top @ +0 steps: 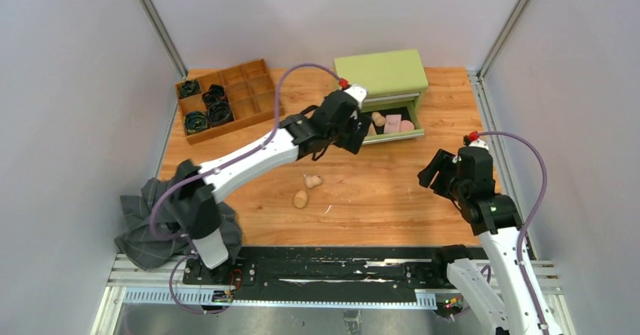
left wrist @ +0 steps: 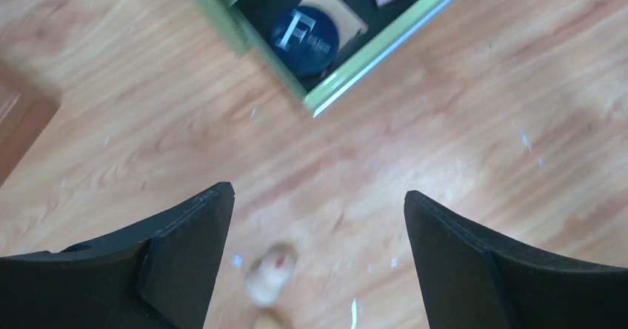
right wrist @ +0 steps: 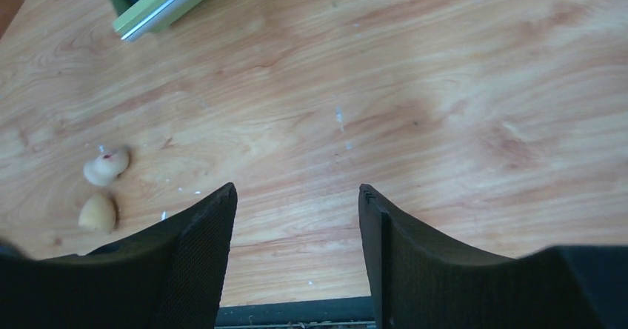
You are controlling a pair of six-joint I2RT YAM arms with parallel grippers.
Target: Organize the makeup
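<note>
The green drawer stands pulled out; in it lie a beige sponge, a pink square pad and a pink round puff. The left wrist view also shows the dark round compact marked "F" resting on a tan pad in that drawer. My left gripper hovers open and empty by the drawer's left front corner. Two beige egg-shaped sponges lie on the table's middle. My right gripper is open above bare wood at the right.
A green drawer box stands at the back centre. A wooden divided tray holding black coiled bands sits at the back left. A dark grey cloth lies by the left arm's base. Grey walls close in both sides.
</note>
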